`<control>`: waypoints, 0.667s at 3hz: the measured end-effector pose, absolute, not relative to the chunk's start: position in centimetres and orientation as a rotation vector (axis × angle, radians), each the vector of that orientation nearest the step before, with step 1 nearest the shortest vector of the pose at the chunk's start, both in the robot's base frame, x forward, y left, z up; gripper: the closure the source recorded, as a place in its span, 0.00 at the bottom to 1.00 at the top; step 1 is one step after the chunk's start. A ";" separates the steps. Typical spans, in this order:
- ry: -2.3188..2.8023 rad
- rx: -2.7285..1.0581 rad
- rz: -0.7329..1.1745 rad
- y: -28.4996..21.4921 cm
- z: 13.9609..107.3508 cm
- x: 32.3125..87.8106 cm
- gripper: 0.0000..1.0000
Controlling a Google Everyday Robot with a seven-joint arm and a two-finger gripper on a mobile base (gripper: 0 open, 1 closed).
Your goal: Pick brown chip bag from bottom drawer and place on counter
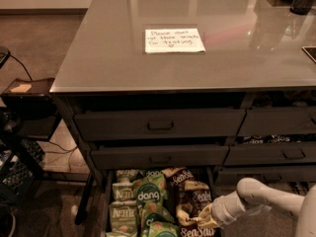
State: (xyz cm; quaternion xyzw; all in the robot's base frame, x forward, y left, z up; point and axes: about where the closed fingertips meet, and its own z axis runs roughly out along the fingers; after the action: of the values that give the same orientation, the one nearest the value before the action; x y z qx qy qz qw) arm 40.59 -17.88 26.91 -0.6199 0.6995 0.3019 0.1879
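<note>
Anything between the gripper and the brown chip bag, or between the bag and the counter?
Nothing visible between them: the gripper is at the brown chip bag in the bottom drawer. Toward the counter, the drawer fronts above and the counter's edge stand in the straight path; the bag likely must come forward first.

The glossy grey rectangular counter (98, 58) carries a white paper note (174, 40) with dark handwriting. In the dark-grey metal bottom drawer (105, 201), the dark brown chip bag (180, 180) shows a tan band and white lettering, beside green "dang" bags (148, 195) and pale green "Kettle" bags (123, 216). The pale tan gripper (197, 216), on a white arm (256, 194), sits among the brown bags.
</note>
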 end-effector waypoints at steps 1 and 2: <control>2.001 -1.695 0.893 -17.9 30.4 41.3 1.00; 2.033 -1.663 0.896 -18.4 34.5 41.8 1.00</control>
State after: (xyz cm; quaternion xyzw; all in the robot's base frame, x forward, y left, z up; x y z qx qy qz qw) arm 41.84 -18.44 34.48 -0.5893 0.7203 0.3173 0.1822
